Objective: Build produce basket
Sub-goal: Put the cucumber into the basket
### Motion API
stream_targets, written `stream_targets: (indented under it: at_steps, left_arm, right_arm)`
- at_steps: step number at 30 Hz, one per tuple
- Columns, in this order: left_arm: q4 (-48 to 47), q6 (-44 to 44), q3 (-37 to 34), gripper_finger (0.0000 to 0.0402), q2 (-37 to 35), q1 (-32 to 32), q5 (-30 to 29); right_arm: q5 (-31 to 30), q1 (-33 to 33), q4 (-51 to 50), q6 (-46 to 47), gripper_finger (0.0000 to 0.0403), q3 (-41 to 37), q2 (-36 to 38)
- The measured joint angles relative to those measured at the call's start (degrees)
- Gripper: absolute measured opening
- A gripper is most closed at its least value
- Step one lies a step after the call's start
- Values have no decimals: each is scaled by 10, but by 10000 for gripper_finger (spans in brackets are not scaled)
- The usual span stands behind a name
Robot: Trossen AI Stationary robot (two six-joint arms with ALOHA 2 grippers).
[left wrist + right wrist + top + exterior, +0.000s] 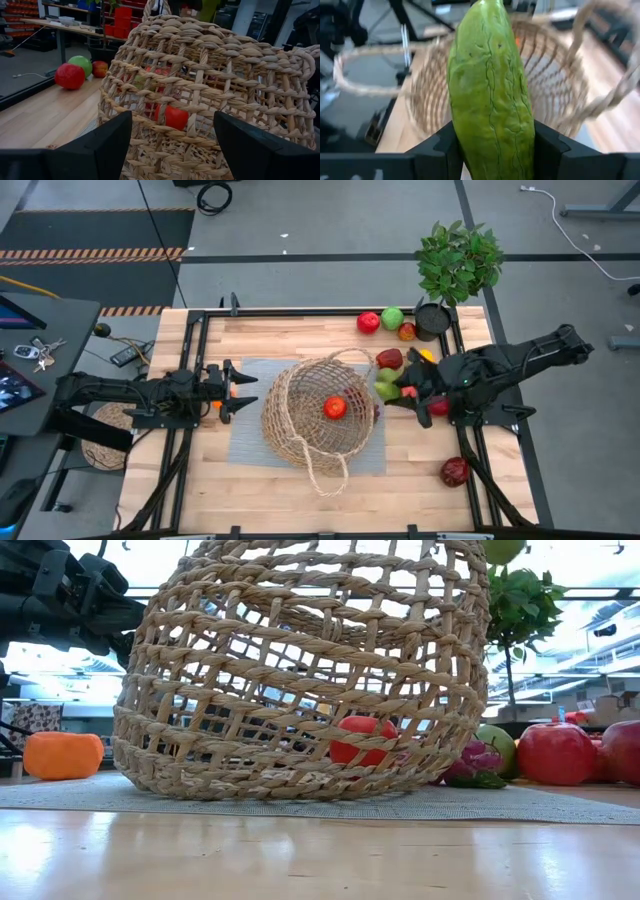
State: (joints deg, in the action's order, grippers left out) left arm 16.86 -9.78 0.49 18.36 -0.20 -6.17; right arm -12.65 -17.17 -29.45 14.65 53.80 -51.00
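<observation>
From above, the basket (320, 420) is seen on the grey mat (250, 445) with a red tomato (335, 407) inside, the left gripper (243, 392) held wide just beside it; at the right wrist, a green cucumber (492, 90) is clamped by the right gripper (492, 145).

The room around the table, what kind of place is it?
Probably a robotics lab or workshop. The wooden table sits in a black frame between two robot arms, hazard-striped floor mats lie beside it, and red storage bins stand behind.
</observation>
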Motion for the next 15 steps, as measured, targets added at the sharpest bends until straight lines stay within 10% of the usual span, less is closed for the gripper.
stream_targets:
  at_steps: [15]
  left_arm:
    - [0, 0, 0, 286, 0, 0, 0]
  right_arm:
    - [-22, 0, 261, -24, 173, 0, -59]
